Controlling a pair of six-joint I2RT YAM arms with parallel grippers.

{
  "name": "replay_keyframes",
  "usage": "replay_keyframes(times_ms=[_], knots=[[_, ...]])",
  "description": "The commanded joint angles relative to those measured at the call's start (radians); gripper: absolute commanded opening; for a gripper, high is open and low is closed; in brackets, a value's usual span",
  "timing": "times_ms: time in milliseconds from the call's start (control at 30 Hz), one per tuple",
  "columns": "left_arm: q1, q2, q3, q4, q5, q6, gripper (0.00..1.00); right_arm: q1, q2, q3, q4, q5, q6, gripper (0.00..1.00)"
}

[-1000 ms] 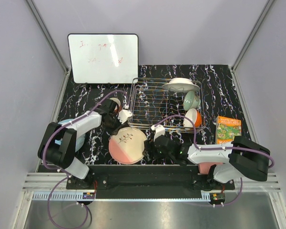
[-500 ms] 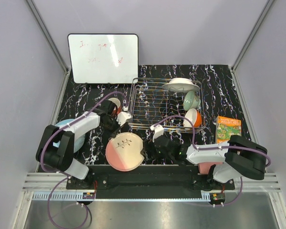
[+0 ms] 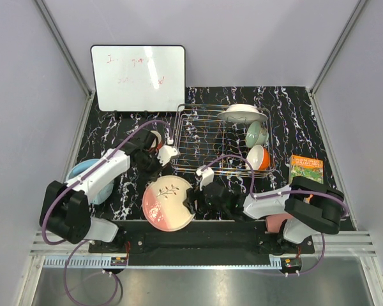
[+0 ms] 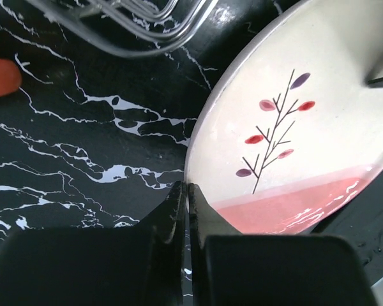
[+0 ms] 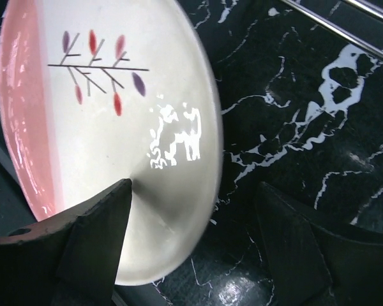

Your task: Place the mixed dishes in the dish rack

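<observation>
The pink-and-cream plate with the twig drawing (image 3: 168, 204) lies on the marble table in front of the dish rack (image 3: 198, 137). My left gripper (image 3: 158, 176) is shut, and its tips pinch the plate's far rim (image 4: 198, 153); the rim runs straight into the seam of the left gripper (image 4: 188, 186). My right gripper (image 3: 193, 200) stands open at the plate's right side. In the right wrist view the plate (image 5: 115, 127) has one finger over it, and the other finger (image 5: 287, 229) is over bare table. The rack holds a white fluted plate (image 3: 242, 115), a mint-green bowl (image 3: 256, 134) and a white bowl (image 3: 255, 156) beside an orange mug (image 3: 265, 159).
A red-orange cup (image 3: 154, 139) stands just left of the rack, close behind my left wrist. A light-blue object (image 3: 89, 172) lies at the far left, an orange book (image 3: 305, 171) at the right and a whiteboard (image 3: 138, 78) at the back. The rack's wire corner (image 4: 134, 19) is near my left fingers.
The plate slid slightly toward the near-left edge. My left gripper closed at the plate's rim. My right gripper moved left to the plate's right rim and opened a little wider.
</observation>
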Motion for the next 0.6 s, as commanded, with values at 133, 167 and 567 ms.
replay_keyframes(times_ms=[133, 167, 567], knots=[[-0.046, 0.004, 0.072, -0.026, 0.038, -0.035, 0.0, 0.01, 0.074, -0.042, 0.263, -0.116, -0.037, 0.85], [-0.055, 0.006, 0.077, -0.023, 0.036, -0.038, 0.0, 0.01, 0.091, -0.045, 0.285, -0.145, -0.034, 0.84], [-0.092, 0.015, 0.091, -0.014, -0.008, -0.049, 0.0, 0.01, 0.143, -0.056, 0.33, -0.179, -0.016, 0.5]])
